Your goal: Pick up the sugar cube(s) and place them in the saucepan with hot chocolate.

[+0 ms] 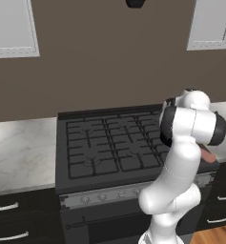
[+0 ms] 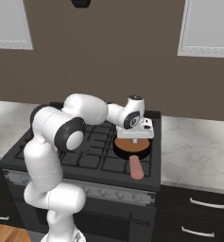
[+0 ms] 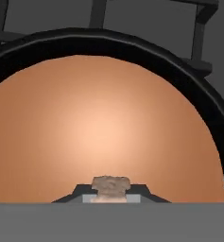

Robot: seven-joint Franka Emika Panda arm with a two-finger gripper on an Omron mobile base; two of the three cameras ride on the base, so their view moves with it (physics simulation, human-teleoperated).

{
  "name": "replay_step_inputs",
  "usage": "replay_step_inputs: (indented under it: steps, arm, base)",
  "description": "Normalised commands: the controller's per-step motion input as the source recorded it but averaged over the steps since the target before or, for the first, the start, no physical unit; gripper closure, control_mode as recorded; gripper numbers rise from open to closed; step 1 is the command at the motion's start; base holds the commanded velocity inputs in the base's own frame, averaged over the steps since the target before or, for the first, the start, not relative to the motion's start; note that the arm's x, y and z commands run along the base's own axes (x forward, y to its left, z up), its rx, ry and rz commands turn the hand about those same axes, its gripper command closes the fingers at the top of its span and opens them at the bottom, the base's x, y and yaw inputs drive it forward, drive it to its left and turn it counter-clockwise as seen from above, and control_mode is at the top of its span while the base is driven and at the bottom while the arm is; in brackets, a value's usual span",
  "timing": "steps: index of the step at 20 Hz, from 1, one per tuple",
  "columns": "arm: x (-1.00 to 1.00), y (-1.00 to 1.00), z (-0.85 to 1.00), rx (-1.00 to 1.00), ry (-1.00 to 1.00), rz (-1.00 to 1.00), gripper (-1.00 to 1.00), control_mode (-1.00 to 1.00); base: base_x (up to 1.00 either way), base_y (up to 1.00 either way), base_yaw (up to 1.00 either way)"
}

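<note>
Right now a tan sugar cube (image 3: 111,187) sits pinched between the two dark tips of the claw (image 3: 111,194), which is clenched on it, directly above the brown hot chocolate in the saucepan (image 3: 212,123). In the hand view the black rim curves all around the liquid, so the cube hangs well inside the pan's edge. From the right base view the claw (image 2: 135,140) hovers just over the pan (image 2: 120,150) on the right side of the stove (image 2: 33,142), with the pinkish-red handle (image 2: 136,168) sticking out toward the front edge, near the marble counter (image 2: 193,151).

The main risk, as I judge it, is in the release: the cube is tiny and could cling to one tip instead of dropping. Lowering further could dip the tips into the liquid or knock the rim and shift the pan on the grates. I can see no second cube in any view.
</note>
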Motion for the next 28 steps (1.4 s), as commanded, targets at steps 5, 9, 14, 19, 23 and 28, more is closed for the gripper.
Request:
replay_step_inputs:
  steps: [5, 9, 14, 19, 23, 28]
  arm:
    - [0.37, -0.14, -0.18, 0.0, 0.02, 0.0, 1.0, -1.0]
    - [0.09, -0.04, -0.02, 0.0, 0.0, 0.0, 1.0, -1.0]
    - [0.01, 0.0, 0.0, 0.0, 0.0, 0.0, -1.0, -1.0]
    - [0.0, 0.0, 0.0, 0.0, -0.01, 0.0, -1.0, -1.0]
    - [-0.34, 0.0, 0.09, -0.01, -0.04, 0.0, -1.0, -1.0]
    - [-0.45, 0.46, 0.7, 0.0, -0.07, -0.03, -1.0, -1.0]
  base:
    - [0.0, 0.0, 0.0]
    - [0.0, 0.0, 0.0]
    - [0.0, 0.0, 0.0]
    - [0.0, 0.0, 0.0]
    - [0.0, 0.0, 0.0]
    - [0.0, 0.0, 0.0]
